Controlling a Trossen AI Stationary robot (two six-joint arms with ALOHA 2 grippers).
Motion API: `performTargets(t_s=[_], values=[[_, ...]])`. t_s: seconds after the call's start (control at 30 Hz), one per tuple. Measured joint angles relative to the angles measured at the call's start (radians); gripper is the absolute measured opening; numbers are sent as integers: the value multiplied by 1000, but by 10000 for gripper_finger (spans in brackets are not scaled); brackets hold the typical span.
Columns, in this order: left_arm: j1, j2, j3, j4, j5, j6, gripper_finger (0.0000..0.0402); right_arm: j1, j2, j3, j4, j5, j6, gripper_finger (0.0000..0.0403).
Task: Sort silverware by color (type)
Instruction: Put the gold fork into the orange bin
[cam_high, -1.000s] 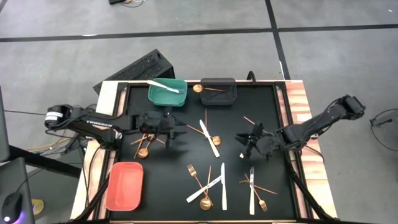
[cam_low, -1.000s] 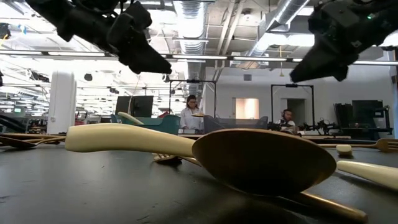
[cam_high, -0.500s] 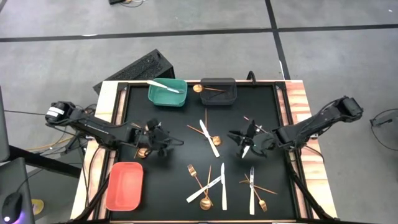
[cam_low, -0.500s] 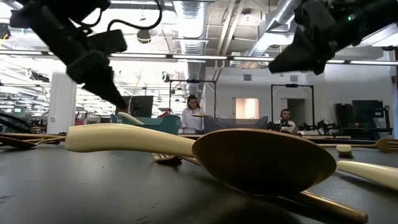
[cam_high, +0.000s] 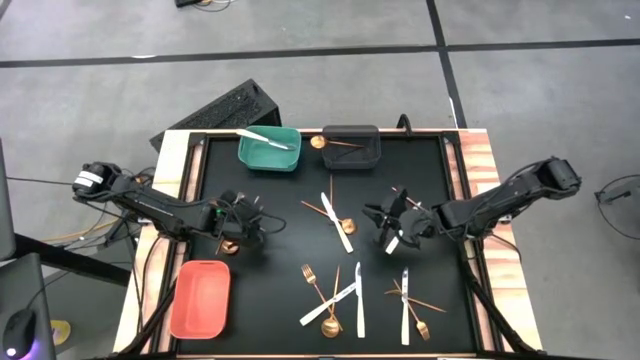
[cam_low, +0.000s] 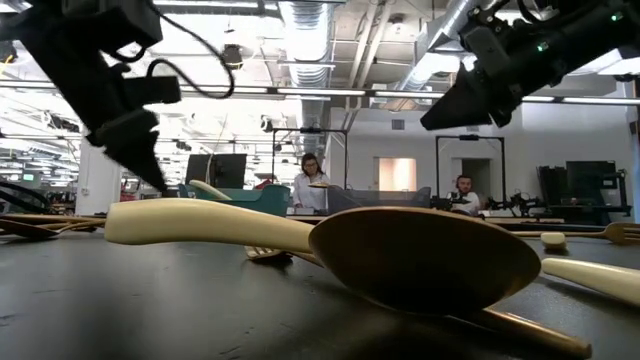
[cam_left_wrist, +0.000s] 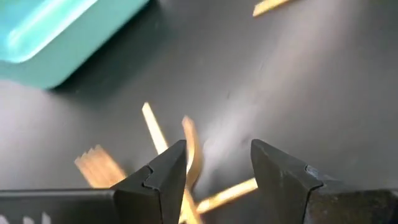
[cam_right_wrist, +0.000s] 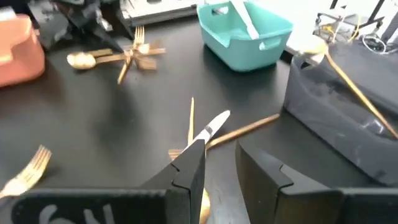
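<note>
My left gripper (cam_high: 248, 230) (cam_left_wrist: 217, 152) is open and low over a small crossed pile of gold utensils (cam_high: 229, 244) at the table's left. A gold handle (cam_left_wrist: 190, 152) lies between its fingers; whether they touch it cannot be told. My right gripper (cam_high: 386, 228) (cam_right_wrist: 221, 152) is open by a narrow gap, above the table right of centre. It points at a white knife (cam_right_wrist: 214, 123) crossed with a gold fork and spoon (cam_high: 347, 225) on the mat. More knives, forks and spoons (cam_high: 335, 298) lie flat near the table's near edge.
A teal bin (cam_high: 270, 150) at the far edge holds a white knife, and the dark grey bin (cam_high: 350, 147) beside it holds a gold spoon. A salmon bin (cam_high: 200, 298) sits at the near left. Another knife and gold pieces (cam_high: 408, 298) lie near right. People stand far behind the table.
My left gripper has moved toward the table's left and near edge and dropped down onto the gold pile. My right gripper has drifted a little toward the table's left, toward the crossed knife and fork. No utensil has visibly moved.
</note>
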Motion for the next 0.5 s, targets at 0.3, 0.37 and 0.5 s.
performTargets(t_s=[0.3,0.37,0.5], values=[[44,-9,6,-151,90,-79,167,-5,4,0,-6,-2,-36,117],[55,-9,6,-152,82,-66,167,-5,2,0,-4,-2,-46,117],[63,-9,6,-165,138,-29,167,-3,3,0,-14,-2,11,117]])
